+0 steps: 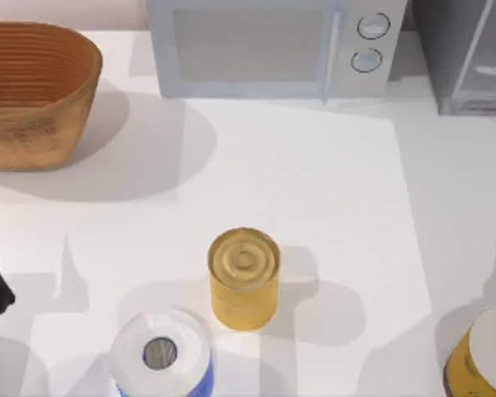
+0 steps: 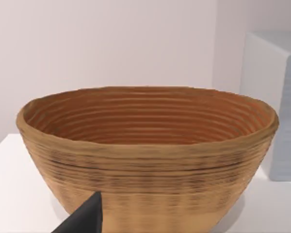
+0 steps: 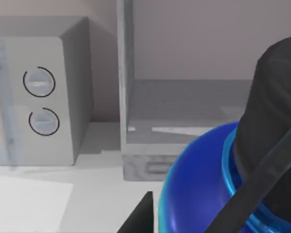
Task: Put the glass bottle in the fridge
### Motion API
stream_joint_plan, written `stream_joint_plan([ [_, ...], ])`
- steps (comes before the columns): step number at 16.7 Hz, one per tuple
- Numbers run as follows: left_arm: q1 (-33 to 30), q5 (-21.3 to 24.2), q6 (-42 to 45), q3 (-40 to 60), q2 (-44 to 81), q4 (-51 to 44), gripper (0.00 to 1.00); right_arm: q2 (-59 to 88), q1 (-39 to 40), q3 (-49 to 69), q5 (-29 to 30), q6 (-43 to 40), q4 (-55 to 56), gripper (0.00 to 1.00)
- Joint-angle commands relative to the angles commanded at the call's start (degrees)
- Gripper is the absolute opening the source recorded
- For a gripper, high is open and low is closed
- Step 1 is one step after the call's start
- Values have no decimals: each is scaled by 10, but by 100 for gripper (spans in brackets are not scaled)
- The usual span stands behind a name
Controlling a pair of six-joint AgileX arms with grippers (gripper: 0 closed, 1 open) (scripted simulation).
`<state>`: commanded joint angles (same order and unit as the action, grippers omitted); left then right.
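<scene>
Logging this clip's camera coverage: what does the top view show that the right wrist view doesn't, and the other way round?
Top view alone: a woven basket at the table's far left, a yellow can in the middle, and a paper roll near the front edge. Right wrist view alone: a blue bottle with a dark cap, close to the camera, and the fridge's open inside. Both: the microwave with its two knobs, and the fridge beside it.

White table [image 1: 314, 165], pale wall [image 2: 111, 43]

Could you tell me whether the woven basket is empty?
Empty as far as shown: the left wrist view looks into the woven basket and shows bare ribbed wall; its floor is hidden.
</scene>
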<state>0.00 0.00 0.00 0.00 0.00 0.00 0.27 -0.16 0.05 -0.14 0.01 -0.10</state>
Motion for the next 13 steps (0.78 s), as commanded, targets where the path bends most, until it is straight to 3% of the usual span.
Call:
stream_joint_plan([
  [6, 0, 0, 0, 0, 0, 0, 100, 121, -43, 78, -10, -11, 89, 1],
  [13, 0, 0, 0, 0, 0, 0, 100, 471, -87, 255, -75, -14, 293, 1],
])
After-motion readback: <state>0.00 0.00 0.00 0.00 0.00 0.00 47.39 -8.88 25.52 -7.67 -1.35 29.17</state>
